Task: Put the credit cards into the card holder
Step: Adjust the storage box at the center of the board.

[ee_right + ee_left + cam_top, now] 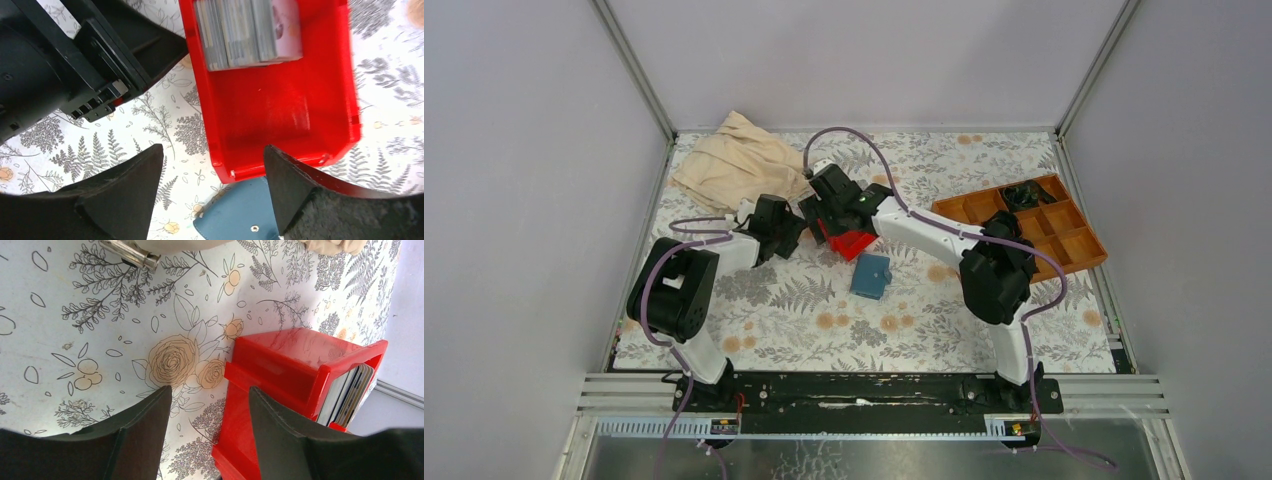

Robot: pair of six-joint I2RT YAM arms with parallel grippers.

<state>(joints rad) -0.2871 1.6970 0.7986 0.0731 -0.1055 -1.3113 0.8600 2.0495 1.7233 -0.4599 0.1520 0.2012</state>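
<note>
Right wrist view, right end effector [214, 150] spread wide over red bin [280, 115], empty, left end effector [210, 390] parted beside it

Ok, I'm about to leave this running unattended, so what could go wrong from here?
The credit cards stand packed on edge at one end of the red bin, so the open right claw may pinch several or slip off. The left claw sits close beside that bin; the two claws could collide. The card holder looks shut, so no card can slide in yet.
</note>
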